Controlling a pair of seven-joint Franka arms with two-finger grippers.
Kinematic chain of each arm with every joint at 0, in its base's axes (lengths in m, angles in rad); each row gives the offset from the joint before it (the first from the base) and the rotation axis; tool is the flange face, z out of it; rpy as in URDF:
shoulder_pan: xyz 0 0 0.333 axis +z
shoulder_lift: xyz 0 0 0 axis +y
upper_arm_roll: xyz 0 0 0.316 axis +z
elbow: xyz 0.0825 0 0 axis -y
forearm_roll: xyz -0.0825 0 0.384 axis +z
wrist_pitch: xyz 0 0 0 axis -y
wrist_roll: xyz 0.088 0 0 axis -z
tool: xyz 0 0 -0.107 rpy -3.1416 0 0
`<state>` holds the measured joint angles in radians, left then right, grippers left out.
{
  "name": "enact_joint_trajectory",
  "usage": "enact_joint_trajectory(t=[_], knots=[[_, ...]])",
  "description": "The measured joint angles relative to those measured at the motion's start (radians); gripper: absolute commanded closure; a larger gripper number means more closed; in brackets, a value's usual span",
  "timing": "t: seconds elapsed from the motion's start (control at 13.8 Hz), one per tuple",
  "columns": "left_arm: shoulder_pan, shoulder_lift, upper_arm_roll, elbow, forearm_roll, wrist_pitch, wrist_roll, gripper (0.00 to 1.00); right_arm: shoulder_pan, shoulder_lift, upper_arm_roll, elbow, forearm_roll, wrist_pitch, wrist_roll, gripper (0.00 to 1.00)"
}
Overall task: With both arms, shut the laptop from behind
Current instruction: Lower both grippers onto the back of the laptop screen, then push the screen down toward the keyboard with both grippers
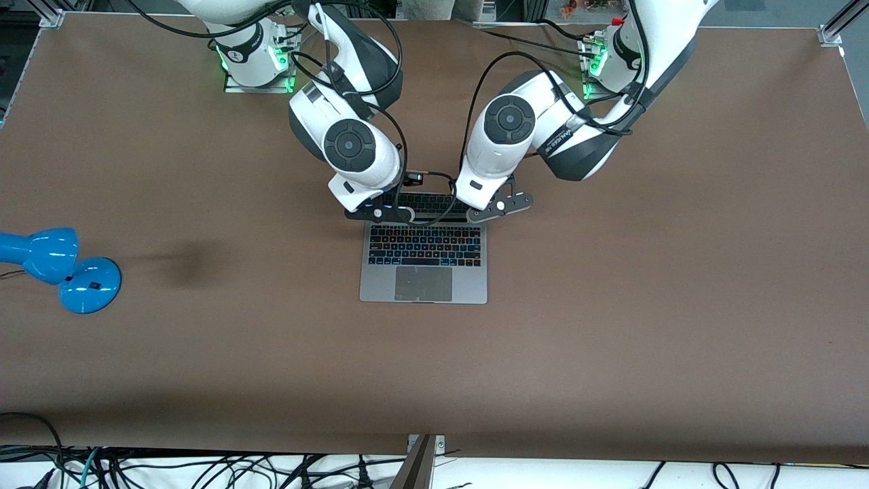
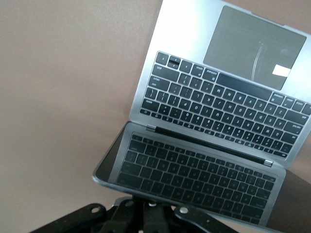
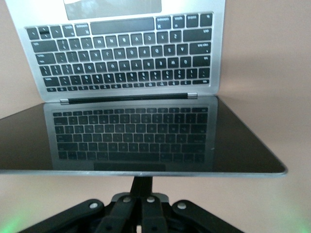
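The silver-grey laptop (image 1: 424, 272) lies open in the middle of the brown table. Its dark screen (image 1: 426, 202) leans back from the black keyboard (image 1: 424, 244) and mirrors the keys. My right gripper (image 1: 380, 212) and my left gripper (image 1: 499, 207) sit side by side at the lid's top edge, on its back. In the right wrist view, the shut fingers (image 3: 143, 187) reach up against the back of the lid (image 3: 141, 141). In the left wrist view, the shut fingers (image 2: 146, 206) sit under the lid's edge (image 2: 189, 170). The lid's logo is hidden.
A blue desk lamp (image 1: 61, 268) lies on the table toward the right arm's end. The arm bases (image 1: 254, 54) (image 1: 611, 58) stand along the table edge farthest from the front camera. Cables lie off the table's near edge.
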<state>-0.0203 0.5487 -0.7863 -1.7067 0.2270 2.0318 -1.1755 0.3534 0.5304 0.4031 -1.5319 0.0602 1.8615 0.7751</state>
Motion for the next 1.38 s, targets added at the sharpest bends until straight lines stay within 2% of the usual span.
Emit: enact_joint_trajectory(t=[0.44, 1.16, 1.38], knots=[[-0.014, 0.032, 0.038, 0.049, 0.006, 0.000, -0.001, 1.00, -0.001, 0.000, -0.004, 0.000, -0.046, 0.062, -0.030, 1.00], [-0.020, 0.065, 0.054, 0.094, 0.020, -0.001, -0.001, 1.00, -0.011, 0.037, -0.025, -0.004, -0.067, 0.132, -0.082, 1.00], [-0.020, 0.083, 0.057, 0.112, 0.031, -0.001, -0.001, 1.00, -0.011, 0.037, -0.031, -0.004, -0.100, 0.133, -0.088, 1.00]])
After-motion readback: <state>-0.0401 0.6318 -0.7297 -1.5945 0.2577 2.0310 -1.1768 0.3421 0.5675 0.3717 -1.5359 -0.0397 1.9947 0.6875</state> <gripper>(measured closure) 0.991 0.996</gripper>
